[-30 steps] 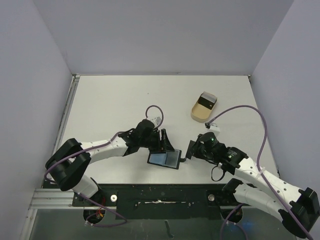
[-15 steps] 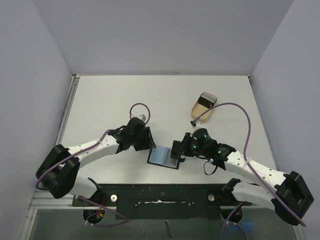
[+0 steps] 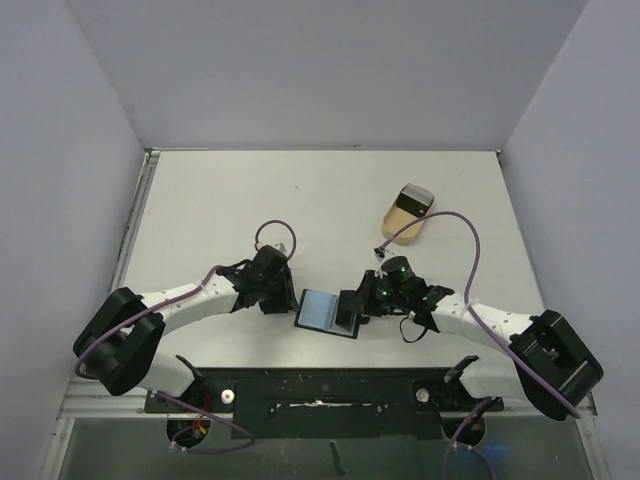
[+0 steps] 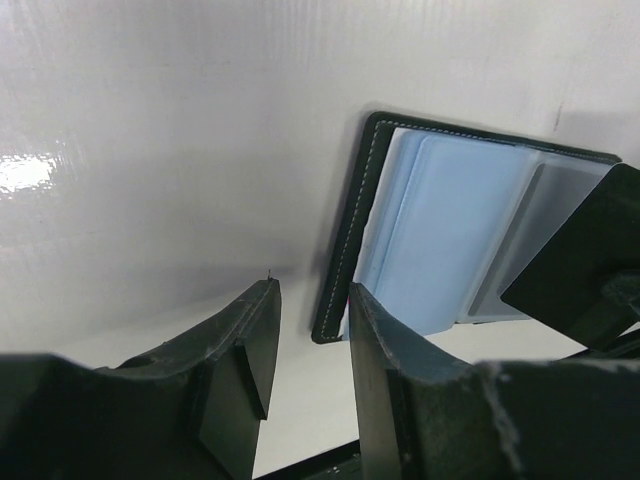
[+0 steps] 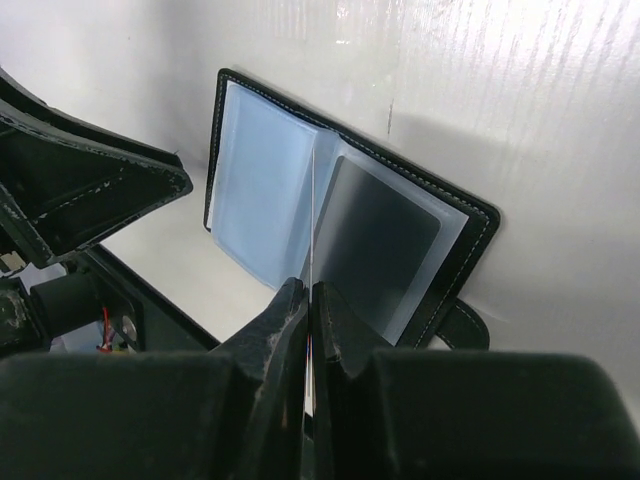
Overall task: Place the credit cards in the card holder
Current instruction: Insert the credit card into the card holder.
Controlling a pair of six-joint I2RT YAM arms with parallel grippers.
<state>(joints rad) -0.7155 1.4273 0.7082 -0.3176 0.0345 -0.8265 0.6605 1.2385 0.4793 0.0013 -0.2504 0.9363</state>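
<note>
The black card holder [image 3: 322,312] lies open near the table's front edge, its bluish-grey sleeves [image 5: 255,190] facing up. One sleeve holds a dark card [image 5: 378,240]. My right gripper [image 5: 310,291] is shut on a thin credit card [image 5: 312,215] that stands on edge over the holder's middle fold. In the top view that gripper [image 3: 358,304] sits at the holder's right side. My left gripper [image 4: 312,298] is low at the holder's left edge [image 4: 345,250], jaws partly apart with nothing between them. A tan-gold card [image 3: 405,208] and a dark card [image 3: 419,197] lie farther back.
A beige oval tray [image 3: 393,230] at the back right holds the two other cards. Purple cables loop above both wrists. The table's black front rail [image 3: 320,385] runs just in front of the holder, and grey walls close in the sides.
My right gripper has carried the card leftward over the open holder. My left gripper has drawn back left off the holder, and its jaws have narrowed.
</note>
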